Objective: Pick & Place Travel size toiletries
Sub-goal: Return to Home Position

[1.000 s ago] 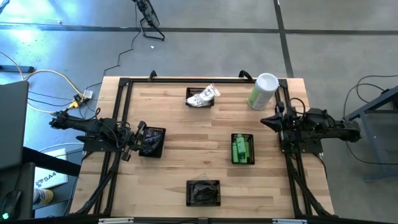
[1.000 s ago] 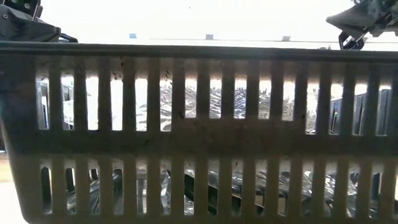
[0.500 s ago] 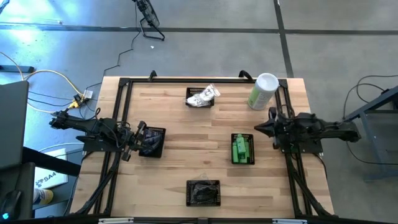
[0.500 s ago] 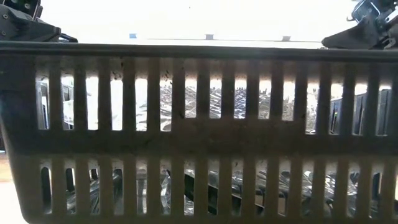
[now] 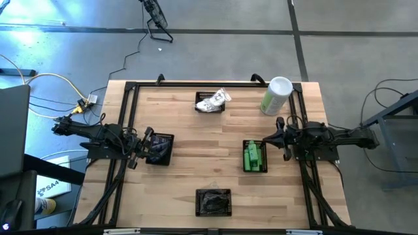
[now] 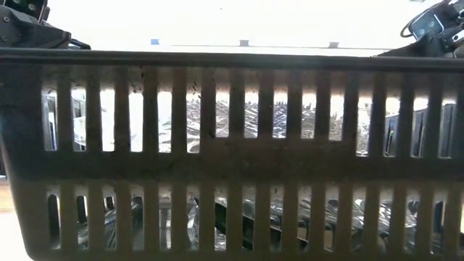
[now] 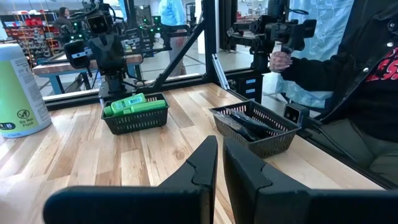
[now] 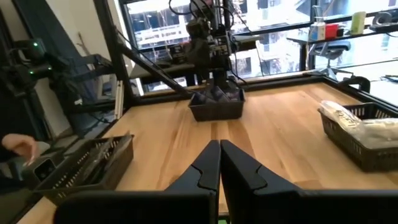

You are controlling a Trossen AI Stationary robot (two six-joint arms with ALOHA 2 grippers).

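Observation:
Four black mesh baskets stand on the wooden table, holding the travel size toiletries: white packets (image 5: 211, 100) at the far middle, green bottles (image 5: 254, 156) at the right, black tubes (image 5: 213, 202) at the near middle, dark pieces (image 5: 160, 149) at the left. My left gripper (image 5: 147, 138) is level and shut with nothing in it, at the left rim of the dark-piece basket. My right gripper (image 5: 263, 140) is level, shut and holds nothing, just beyond the far right corner of the green basket. Both pairs of fingers (image 7: 219, 165) (image 8: 219, 163) show closed in their wrist views.
A tall pale-green canister (image 5: 275, 96) with a white lid stands at the far right corner. A black frame (image 5: 127, 104) runs round the table's edges. A person (image 7: 348, 68) stands off the near edge, a hand (image 8: 15, 146) showing there. Bare wood lies between the baskets.
My right gripper has come down and reached out toward the table's left, from beside the canister to the far right corner of the green basket, staying shut. The left arm and all the baskets have kept still.

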